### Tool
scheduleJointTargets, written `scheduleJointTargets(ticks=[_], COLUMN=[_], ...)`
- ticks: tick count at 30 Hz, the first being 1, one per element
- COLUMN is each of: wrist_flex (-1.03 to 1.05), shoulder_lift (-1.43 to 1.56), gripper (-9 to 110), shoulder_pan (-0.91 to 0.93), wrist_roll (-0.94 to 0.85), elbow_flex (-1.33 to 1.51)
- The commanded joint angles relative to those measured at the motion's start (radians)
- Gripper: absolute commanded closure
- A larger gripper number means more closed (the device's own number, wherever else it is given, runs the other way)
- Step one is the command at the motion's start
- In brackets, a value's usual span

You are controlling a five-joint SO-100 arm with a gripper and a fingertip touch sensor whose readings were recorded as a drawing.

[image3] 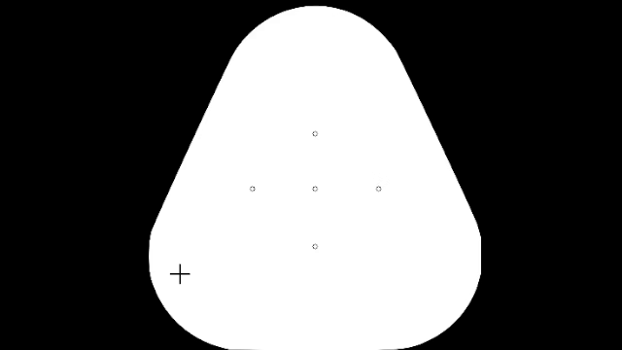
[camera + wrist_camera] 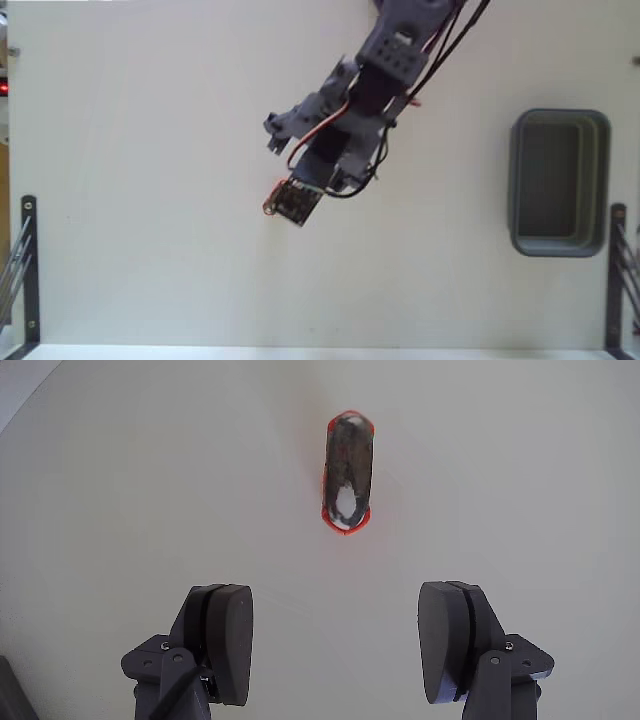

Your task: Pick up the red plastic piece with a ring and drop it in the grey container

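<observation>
The red plastic piece with a ring [image 2: 348, 472] lies flat on the white table, oblong, with its length pointing away from me in the wrist view. My gripper [image 2: 335, 600] is open and wide, and the piece lies ahead of its fingertips [image 2: 232, 622], apart from both, with nothing between them. In the fixed view only a red sliver of the piece [image 2: 270, 199] shows, beside the wrist camera board at the lower end of the arm [image 2: 370, 90]. The grey container [image 2: 517, 180] stands far to the right, with nothing seen inside it.
Black metal brackets stand at the left edge [image 2: 27, 260] and right edge [image 2: 617, 270] of the table in the fixed view. A small red light [image 2: 4, 88] glows at the far left. The arm's cables [image 2: 450, 40] trail to the top.
</observation>
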Motion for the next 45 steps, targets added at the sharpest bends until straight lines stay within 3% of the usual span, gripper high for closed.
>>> scheduleJointTargets(ticks=[1, 26, 45], wrist_flex=[-0.037, -0.11, -0.109], shoulder_lift=[-0.027, -0.471, -0.482], gripper=[-9, -9, -9], shoulder_pan=[0.024, 0.024, 0.024], wrist_roll=[0.005, 0.005, 0.005], elbow_flex=[-0.082, -0.453, -0.465])
